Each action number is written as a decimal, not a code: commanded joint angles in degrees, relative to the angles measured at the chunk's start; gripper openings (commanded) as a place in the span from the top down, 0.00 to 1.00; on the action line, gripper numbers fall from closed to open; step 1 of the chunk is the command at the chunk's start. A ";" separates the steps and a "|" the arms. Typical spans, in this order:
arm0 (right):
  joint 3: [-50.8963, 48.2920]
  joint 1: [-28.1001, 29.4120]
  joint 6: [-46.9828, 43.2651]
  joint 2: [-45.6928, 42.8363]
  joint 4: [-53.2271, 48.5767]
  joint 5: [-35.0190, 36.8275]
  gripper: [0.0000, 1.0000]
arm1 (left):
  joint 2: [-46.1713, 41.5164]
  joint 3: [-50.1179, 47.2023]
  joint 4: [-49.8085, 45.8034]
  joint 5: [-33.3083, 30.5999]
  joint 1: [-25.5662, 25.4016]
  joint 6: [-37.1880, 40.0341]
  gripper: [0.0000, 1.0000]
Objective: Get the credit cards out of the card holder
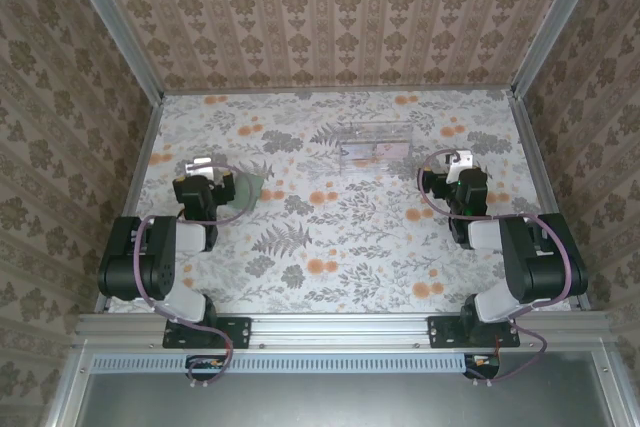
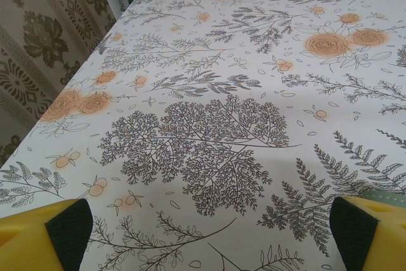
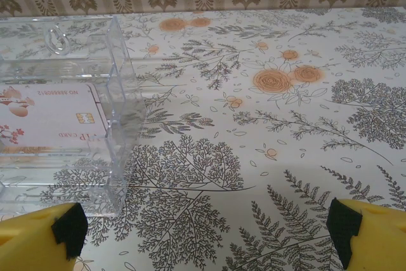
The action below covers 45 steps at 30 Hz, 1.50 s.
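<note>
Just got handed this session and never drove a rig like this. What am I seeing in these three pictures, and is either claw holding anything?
Two robot arms, left arm and right arm, are bolted at the near edge of a flowered table. The overhead picture looks down from behind them. The other two come from wrist cameras; the yellow tips in their bottom corners are each claw's own fingers: left claw, right claw. On the table lie a clear plastic tray, with a pale printed card seen through it, and what looks like the grey-green card holder by the left arm's tip. Both claws are open and hold nothing.
</note>
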 commanded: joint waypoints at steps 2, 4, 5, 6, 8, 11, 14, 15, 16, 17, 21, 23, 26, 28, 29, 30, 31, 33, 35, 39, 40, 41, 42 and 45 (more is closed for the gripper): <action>0.93 -0.36 -0.14 0.41 -0.55 -0.73 0.00 | -0.17 0.70 1.66 0.63 0.41 0.96 0.00; 0.93 -0.36 -0.13 0.41 -0.48 -0.73 0.00 | -0.12 0.76 1.68 0.68 0.38 0.96 0.00; 0.92 -0.36 -0.13 0.44 -0.48 -0.73 0.00 | -0.14 0.70 1.68 0.69 0.41 0.96 0.00; 0.92 -0.31 -0.13 0.47 -0.52 -0.73 0.00 | -0.12 0.72 1.68 0.67 0.30 0.96 0.00; 0.93 -0.36 -0.13 0.48 -0.48 -0.73 0.00 | -0.12 0.72 1.68 0.68 0.46 0.96 0.00; 0.95 -0.34 -0.13 0.43 -0.47 -0.74 0.00 | -0.14 0.72 1.68 0.70 0.44 0.96 0.00; 1.01 -0.36 -0.13 0.45 -0.56 -0.74 0.00 | -0.12 0.74 1.68 0.72 0.46 0.87 0.00; 1.01 -0.32 -0.13 0.43 -0.52 -0.73 0.00 | -0.15 0.72 1.68 0.75 0.45 0.87 0.00; 1.06 -0.36 -0.13 0.41 -0.56 -0.73 0.00 | -0.12 0.72 1.63 0.79 0.41 0.87 0.00; 1.00 -0.32 -0.13 0.41 -0.56 -0.73 0.00 | -0.12 0.72 1.58 0.74 0.39 0.86 0.00; 1.01 -0.32 -0.13 0.41 -0.56 -0.74 0.00 | -0.12 0.71 1.59 0.83 0.56 0.79 0.00; 1.05 -0.36 -0.13 0.43 -0.57 -0.73 0.00 | -0.14 0.76 1.58 0.96 0.61 0.79 0.00; 1.03 -0.36 -0.05 0.49 -0.61 -0.90 0.00 | -0.21 0.72 1.59 1.17 0.65 0.70 0.00; 1.05 -0.45 -0.04 0.49 -0.57 -0.99 0.00 | -0.60 0.69 1.76 1.56 0.80 0.92 0.00; 1.01 -0.45 -0.05 0.41 -0.56 -1.00 0.00 | -1.51 1.12 0.05 1.84 0.74 0.87 0.00; 0.85 -0.43 -0.11 0.33 -0.41 -0.95 0.00 | -2.48 1.88 -2.20 1.83 0.75 1.00 0.00; 0.75 -0.38 0.00 0.21 -0.16 -0.46 0.00 | -4.34 3.32 -6.20 1.33 0.72 1.13 0.00; 0.47 -0.17 0.79 -1.11 -0.84 2.40 0.00 | -8.43 6.78 -15.43 -2.08 0.47 -0.03 0.00; 0.34 -0.14 1.63 -4.89 -3.80 4.65 0.00 | -12.51 11.12 -26.24 -7.09 0.43 -4.19 0.00; 5.40 -0.25 8.66 -15.01 -22.92 11.60 0.00 | -17.48 21.86 -48.15 -11.03 0.81 -19.66 0.00; 6.53 -0.27 10.26 -17.29 -26.71 11.60 0.00 | -18.33 24.68 -53.76 -10.77 0.77 -24.14 0.00; 7.17 -0.27 11.71 -19.34 -29.16 10.97 0.00 | -19.09 27.27 -58.85 -9.66 0.77 -27.86 0.00; 7.46 -0.27 13.38 -21.04 -30.70 10.64 0.00 | -19.70 28.12 -60.78 -7.70 0.90 -29.52 0.00; 8.60 -0.32 23.31 -26.81 -36.22 10.75 0.00 | -22.77 27.00 -61.13 1.37 0.81 -33.05 0.00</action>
